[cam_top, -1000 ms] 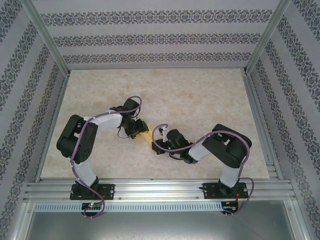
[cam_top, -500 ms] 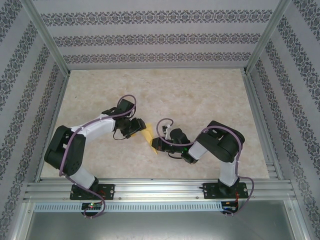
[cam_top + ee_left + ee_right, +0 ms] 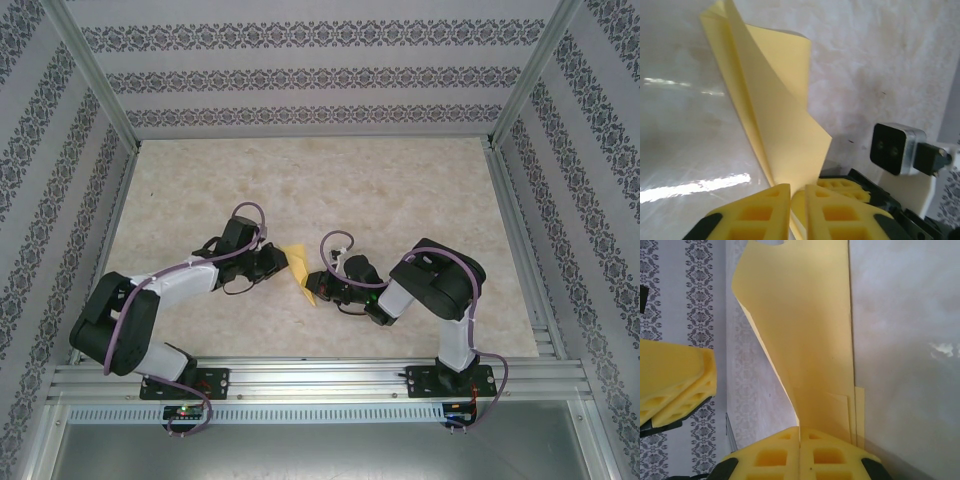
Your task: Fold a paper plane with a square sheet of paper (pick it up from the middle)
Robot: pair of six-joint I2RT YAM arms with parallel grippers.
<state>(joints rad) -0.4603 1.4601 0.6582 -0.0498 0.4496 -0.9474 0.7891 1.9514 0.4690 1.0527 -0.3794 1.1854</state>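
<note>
seen from above, two black-and-white robot arms rise from a metal rail (image 3: 320,378) at the near edge of a pale, marble-look table (image 3: 400,190) and bend inward toward each other. between them, toward the near side of the table and a little left of its middle, is a partly folded yellow paper (image 3: 299,270), creased into a narrow, pointed shape. the left gripper (image 3: 797,190) is off the paper, its yellow fingers slightly apart and raised above the table. the right gripper (image 3: 800,432) is pinched tight on one end of the paper, where several folded layers stack. holding it there probably keeps the paper still, so a crease can be worked without slipping. one flap curls up loose, away from the table. the grippers sit very close, leaving little room between them. beyond the paper, the table lies open to its far edge and out to both sides. patterned walls (image 3: 300,80) and metal posts fence it on three sides.
</note>
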